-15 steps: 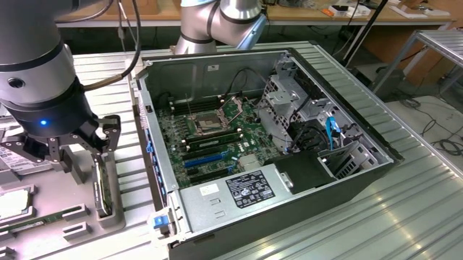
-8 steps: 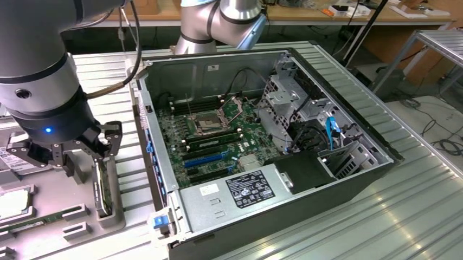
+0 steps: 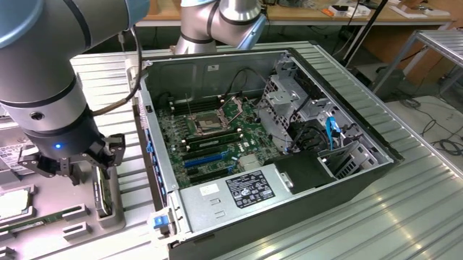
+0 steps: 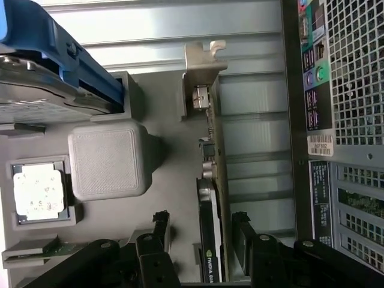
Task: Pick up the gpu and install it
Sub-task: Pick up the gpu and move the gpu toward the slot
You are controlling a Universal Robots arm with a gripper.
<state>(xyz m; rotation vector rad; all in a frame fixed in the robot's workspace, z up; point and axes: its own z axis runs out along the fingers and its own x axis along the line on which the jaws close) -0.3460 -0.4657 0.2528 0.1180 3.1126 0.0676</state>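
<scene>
GPU point(image 4: 211, 150) is seen standing on edge in a slot of the grey tray point(image 4: 162, 180), just beside the open case point(image 3: 195, 70), with its silver bracket point(image 4: 201, 66) at the far end. The gripper point(image 4: 201, 228) is spread wide, one finger either side of the card; nothing is gripped.

I count one gpu point(image 4: 211, 198), one processor chip point(image 4: 37, 192), one memory stick point(image 4: 36, 251), one hard drive point(image 4: 36, 99), one computer case point(image 3: 239, 234) and my one gripper point(image 4: 201, 222).
</scene>
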